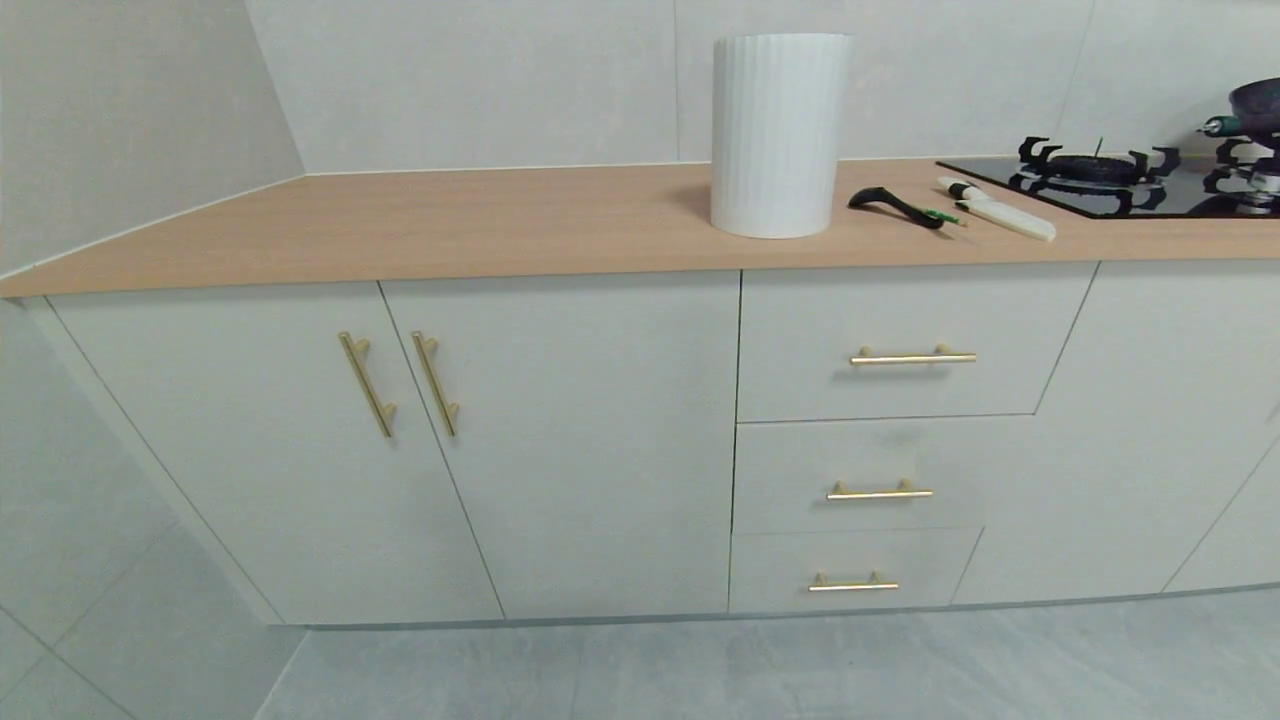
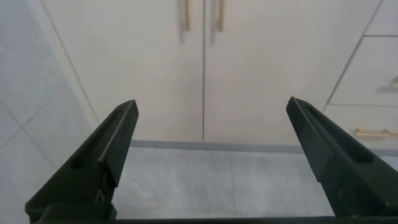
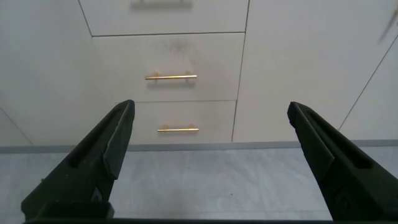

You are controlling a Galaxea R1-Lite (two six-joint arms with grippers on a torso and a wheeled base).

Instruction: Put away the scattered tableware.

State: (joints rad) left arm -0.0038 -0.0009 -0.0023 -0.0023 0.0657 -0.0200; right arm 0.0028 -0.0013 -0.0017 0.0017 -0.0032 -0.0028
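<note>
On the wooden countertop (image 1: 450,225) lie a black-handled utensil (image 1: 895,206) and a white utensil (image 1: 995,210) with a dark band, side by side near the stove. A tall white ribbed container (image 1: 775,135) stands upright just to their left. My left gripper (image 2: 211,115) is open, low down, facing the double cabinet doors (image 2: 203,62) above the floor. My right gripper (image 3: 211,115) is open too, facing the lower drawers (image 3: 171,78) with brass handles. Nothing is between either pair of fingers.
A black gas stove (image 1: 1120,180) with pan supports and a dark pan (image 1: 1255,105) sits at the counter's right end. Below the counter are two doors with brass handles (image 1: 400,385) and three drawers (image 1: 900,355). Grey tiled floor (image 1: 700,670) stretches in front.
</note>
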